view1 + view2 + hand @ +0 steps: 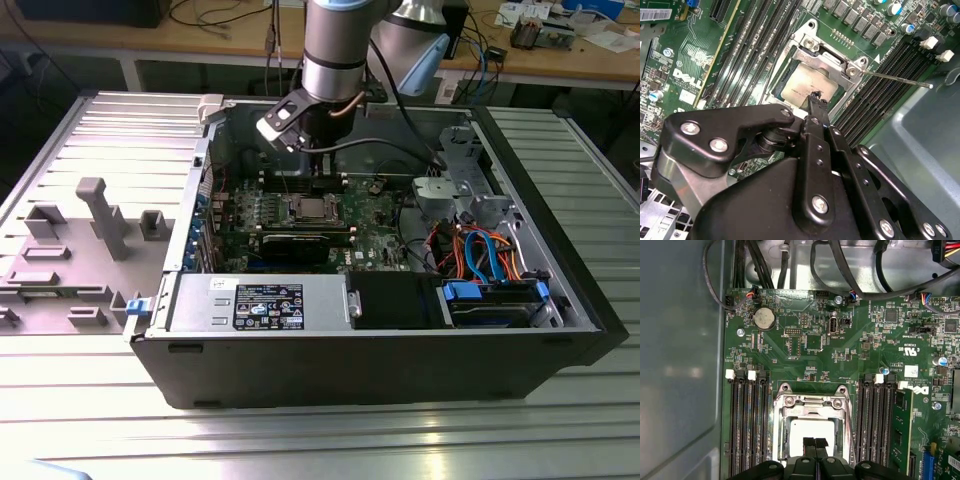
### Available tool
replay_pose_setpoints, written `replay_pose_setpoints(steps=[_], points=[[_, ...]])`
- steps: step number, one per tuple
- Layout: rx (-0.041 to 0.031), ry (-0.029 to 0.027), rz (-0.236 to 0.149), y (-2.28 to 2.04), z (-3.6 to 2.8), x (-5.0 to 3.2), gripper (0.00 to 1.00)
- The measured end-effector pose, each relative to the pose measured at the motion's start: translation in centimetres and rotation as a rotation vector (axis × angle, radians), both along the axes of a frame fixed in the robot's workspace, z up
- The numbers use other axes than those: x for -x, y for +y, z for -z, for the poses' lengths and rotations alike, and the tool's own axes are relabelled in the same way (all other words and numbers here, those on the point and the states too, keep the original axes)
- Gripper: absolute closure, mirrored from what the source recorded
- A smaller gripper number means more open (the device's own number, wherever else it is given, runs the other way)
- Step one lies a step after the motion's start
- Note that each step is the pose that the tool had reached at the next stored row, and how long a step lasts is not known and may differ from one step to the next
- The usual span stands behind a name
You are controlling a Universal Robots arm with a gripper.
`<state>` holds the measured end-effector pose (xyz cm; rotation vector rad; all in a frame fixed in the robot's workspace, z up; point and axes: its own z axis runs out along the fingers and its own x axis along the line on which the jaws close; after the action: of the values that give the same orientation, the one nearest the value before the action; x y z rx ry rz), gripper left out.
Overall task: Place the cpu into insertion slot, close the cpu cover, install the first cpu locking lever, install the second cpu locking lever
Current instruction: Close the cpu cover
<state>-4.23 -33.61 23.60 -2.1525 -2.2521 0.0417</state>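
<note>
With memory slots crowding both sides of the socket, the gripper sits nearly closed, fingertips over the seated cpu, cover down.

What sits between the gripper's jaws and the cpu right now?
Nothing that the wrist views show. In both, the gripper has its jaws together just over the cpu, which lies in the insertion slot with the cpu cover around it.

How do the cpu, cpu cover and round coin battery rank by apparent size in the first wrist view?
1. cpu cover, the frame around the chip.
2. cpu, partly hidden by the gripper.
3. coin battery.
</note>
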Motion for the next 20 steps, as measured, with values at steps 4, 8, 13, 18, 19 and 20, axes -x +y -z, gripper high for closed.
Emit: replay_pose_setpoints(steps=[4, 8, 13, 18, 19, 20], points=[[0.0, 0.0, 0.0, 0.0, 0.04, 0.18, 0.89], [0.0001, 0.0, 0.0, 0.0, 0.06, 0.28, 0.89], [0.0001, 0.0, 0.0, 0.0, 0.12, 0.42, 0.89], [0.0, 0.0, 0.0, 0.0, 0.17, 0.51, 0.89], [0.0, 0.0, 0.0, 0.0, 0.18, 0.52, 0.89], [0.0, 0.0, 0.0, 0.0, 0.19, 0.54, 0.89]])
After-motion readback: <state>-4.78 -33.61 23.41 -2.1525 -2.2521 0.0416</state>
